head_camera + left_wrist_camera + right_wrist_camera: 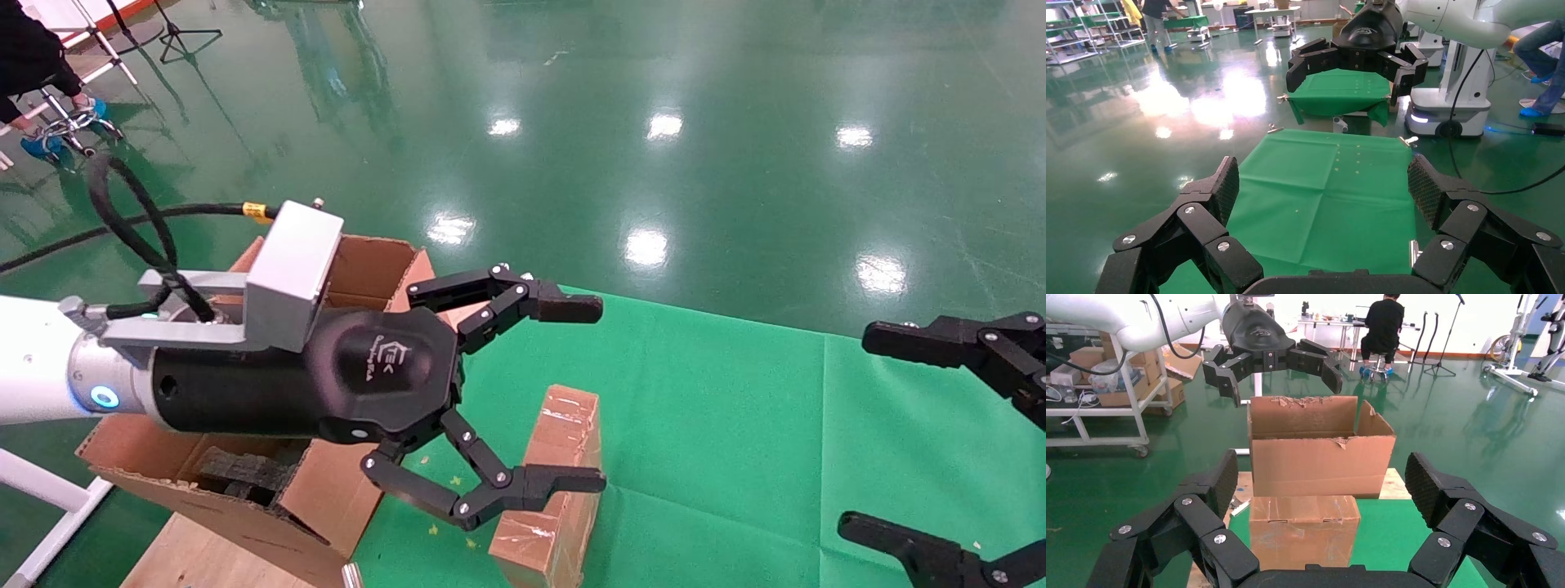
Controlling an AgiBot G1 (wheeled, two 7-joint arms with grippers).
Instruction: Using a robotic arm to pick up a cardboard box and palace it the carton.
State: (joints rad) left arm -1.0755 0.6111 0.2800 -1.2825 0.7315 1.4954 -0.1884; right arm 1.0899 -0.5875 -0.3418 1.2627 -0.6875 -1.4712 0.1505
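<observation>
The small taped cardboard box (562,457) lies on the green cloth, just right of the carton (368,269). The carton is large with torn flaps and holds black foam (237,474). My left gripper (590,394), on the white arm, is open and empty, hovering above the box with its fingers spread over it. My right gripper (862,431) is open and empty at the right edge. In the right wrist view the box (1303,530) stands in front of the carton (1318,459), with the left gripper (1272,361) above them. The box is hidden in the left wrist view.
The green cloth (735,408) covers the table, and in the left wrist view (1321,190) it lies bare under the open fingers. The carton rests on a wooden board (196,555). A person (33,49) sits far off on the glossy green floor.
</observation>
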